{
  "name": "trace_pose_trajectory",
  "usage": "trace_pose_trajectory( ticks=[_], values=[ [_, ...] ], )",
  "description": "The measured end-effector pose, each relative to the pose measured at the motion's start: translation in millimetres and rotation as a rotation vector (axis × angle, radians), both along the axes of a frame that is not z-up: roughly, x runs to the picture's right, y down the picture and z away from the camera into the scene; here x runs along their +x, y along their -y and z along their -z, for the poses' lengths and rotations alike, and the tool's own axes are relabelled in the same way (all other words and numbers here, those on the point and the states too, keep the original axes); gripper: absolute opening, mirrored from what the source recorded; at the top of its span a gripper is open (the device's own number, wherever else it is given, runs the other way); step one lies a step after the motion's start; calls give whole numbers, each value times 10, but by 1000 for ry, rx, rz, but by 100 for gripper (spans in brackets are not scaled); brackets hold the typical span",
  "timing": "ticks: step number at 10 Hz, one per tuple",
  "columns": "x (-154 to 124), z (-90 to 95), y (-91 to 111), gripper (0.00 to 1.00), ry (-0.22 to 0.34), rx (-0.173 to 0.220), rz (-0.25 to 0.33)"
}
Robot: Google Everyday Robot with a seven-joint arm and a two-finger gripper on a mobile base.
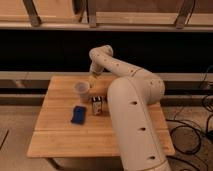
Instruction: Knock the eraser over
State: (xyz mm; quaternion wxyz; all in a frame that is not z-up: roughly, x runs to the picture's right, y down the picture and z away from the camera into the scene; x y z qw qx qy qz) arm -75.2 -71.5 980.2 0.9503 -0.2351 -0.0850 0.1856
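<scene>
The eraser [97,106] is a small dark block with a white label face. It stands upright near the middle of the wooden table [60,135], just left of my arm's big white link. My gripper [93,75] hangs at the back of the table, behind the clear cup [81,89] and well behind the eraser, apart from both.
A flat blue pad [78,114] lies left of the eraser. My white arm [132,115] covers the table's right side. Black cables [192,130] lie on the floor to the right. A dark shelf and rail run behind the table.
</scene>
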Motion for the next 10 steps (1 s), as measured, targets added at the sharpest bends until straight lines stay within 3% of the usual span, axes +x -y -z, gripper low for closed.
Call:
trace_pose_trajectory(
  ticks=[4,8,9,10],
  values=[
    [0,0,-1,77,0,0,0],
    [10,-2,50,39,-12,18,9],
    [36,4,123,32,-31,41,18],
    [76,67,357,19,-75,109,42]
  ],
)
